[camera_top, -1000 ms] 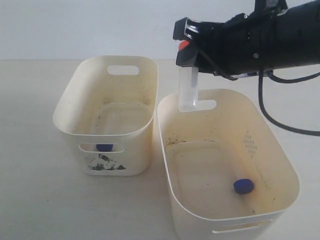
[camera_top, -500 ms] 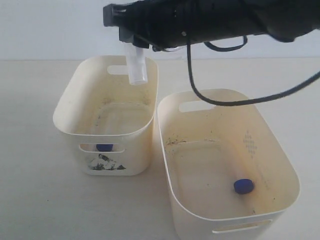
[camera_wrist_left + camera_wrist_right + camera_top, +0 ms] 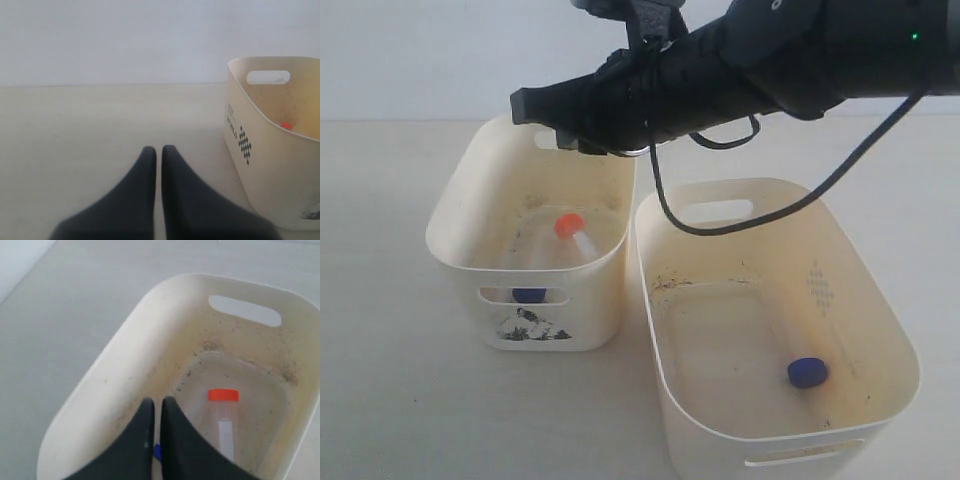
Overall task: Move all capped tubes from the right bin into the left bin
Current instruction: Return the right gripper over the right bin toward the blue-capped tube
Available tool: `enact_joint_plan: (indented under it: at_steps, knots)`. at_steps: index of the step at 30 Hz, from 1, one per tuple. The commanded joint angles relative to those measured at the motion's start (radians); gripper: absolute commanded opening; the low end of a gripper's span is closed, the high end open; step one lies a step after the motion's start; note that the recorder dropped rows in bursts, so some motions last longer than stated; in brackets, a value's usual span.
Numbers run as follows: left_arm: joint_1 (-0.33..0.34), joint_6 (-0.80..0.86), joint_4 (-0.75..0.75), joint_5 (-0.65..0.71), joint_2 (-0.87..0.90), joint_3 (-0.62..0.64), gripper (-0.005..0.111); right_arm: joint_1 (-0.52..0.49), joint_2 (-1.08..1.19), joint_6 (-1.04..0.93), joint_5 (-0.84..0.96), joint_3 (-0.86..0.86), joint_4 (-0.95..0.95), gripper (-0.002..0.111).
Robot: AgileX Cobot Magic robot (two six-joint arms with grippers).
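Exterior view: orange-capped tube (image 3: 575, 236) lies in left bin (image 3: 590, 300)

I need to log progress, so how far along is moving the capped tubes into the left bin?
Done: an orange-capped tube lies in the left bin, and a blue cap shows through its front slot. In hand: nothing; the right gripper hangs over that bin, shut and empty. The left gripper is shut, holding nothing. Left: one blue-capped tube in the right bin.

the right gripper (image 3: 154, 407) now hangs over the left bin (image 3: 455, 225), no longer above the right bin (image 3: 885, 325); the orange-capped tube (image 3: 572, 235) has left its jaws and lies on the left bin's floor.
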Motion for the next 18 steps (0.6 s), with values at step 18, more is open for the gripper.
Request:
enact_joint_plan:
  at_steps: [18]
  knots:
    - [0.001,-0.008,0.002,-0.001,-0.003,-0.003,0.004,-0.001,-0.204,0.015,0.811,0.023,-0.202,0.0]
